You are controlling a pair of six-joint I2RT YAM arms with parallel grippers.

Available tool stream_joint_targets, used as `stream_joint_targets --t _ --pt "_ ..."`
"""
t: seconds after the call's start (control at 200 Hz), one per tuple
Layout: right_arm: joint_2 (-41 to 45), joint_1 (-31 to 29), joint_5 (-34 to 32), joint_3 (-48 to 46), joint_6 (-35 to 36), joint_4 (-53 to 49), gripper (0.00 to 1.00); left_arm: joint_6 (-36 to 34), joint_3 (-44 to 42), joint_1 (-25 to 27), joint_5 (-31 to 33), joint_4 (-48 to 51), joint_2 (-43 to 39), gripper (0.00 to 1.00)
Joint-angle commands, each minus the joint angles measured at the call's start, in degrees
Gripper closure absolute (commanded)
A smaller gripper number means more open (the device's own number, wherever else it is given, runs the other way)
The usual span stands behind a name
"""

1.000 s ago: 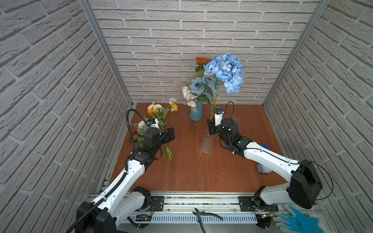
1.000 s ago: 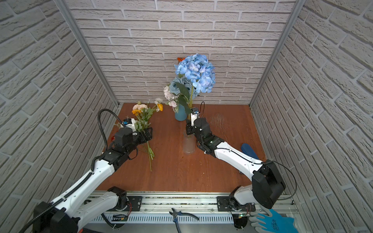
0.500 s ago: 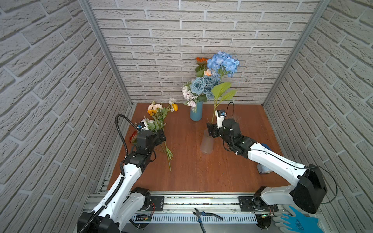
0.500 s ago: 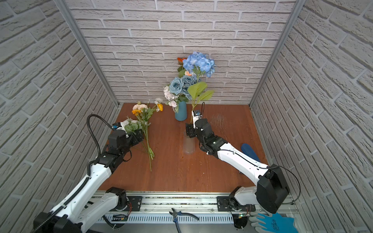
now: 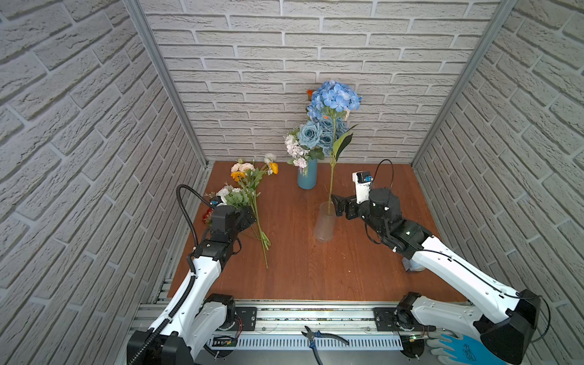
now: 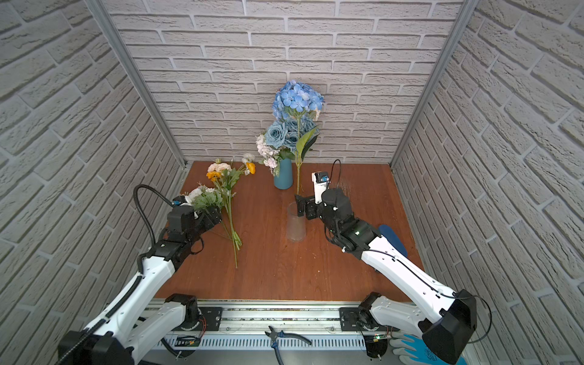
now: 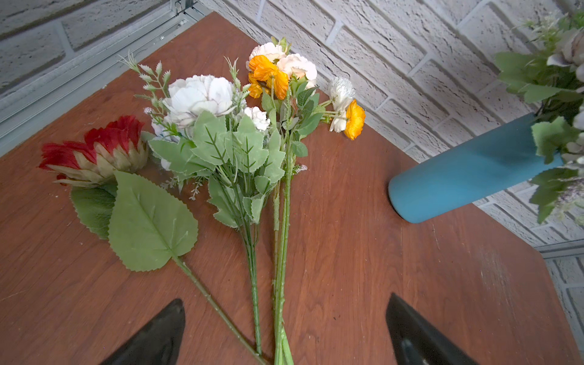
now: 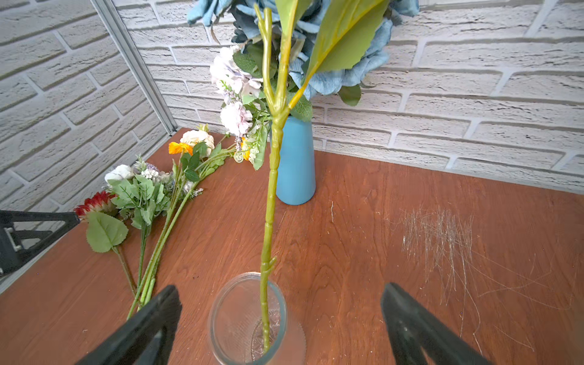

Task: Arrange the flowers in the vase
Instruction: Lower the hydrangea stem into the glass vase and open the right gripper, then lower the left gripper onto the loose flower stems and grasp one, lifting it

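**Both top views, with wrist detail.** We see the blue hydrangea (image 5: 335,98) standing upright at centre frame, its stem in the glass vase (image 5: 325,226). The right gripper (image 8: 281,287) sits at the vase rim, jaws spread wide and clear of the stem. At left, the left gripper (image 7: 286,298), equally wide and empty, hovers over the stems of the loose flowers (image 5: 249,189) lying on the counter (image 5: 316,271). Behind stands a blue vase (image 5: 307,177) holding blue roses (image 5: 311,136).
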State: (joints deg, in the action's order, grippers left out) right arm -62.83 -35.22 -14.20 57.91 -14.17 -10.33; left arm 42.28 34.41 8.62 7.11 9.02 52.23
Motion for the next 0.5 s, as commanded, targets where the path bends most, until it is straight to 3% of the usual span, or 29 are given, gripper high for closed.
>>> stream_joint_targets --t 0.0,0.335,0.495 --pt "2.5 0.1 1.6 -0.3 0.2 1.5 0.00 0.0 -0.8 -0.5 -0.3 -1.8 -0.2 0.02" --pt "5.3 0.2 3.1 -1.0 0.3 3.1 0.00 -1.3 -0.8 -2.4 -0.4 -1.1 0.8 0.06" --pt "4.6 0.2 4.5 -0.9 2.2 3.4 0.00 -0.4 -0.7 -5.2 -3.9 -3.4 3.4 0.11"
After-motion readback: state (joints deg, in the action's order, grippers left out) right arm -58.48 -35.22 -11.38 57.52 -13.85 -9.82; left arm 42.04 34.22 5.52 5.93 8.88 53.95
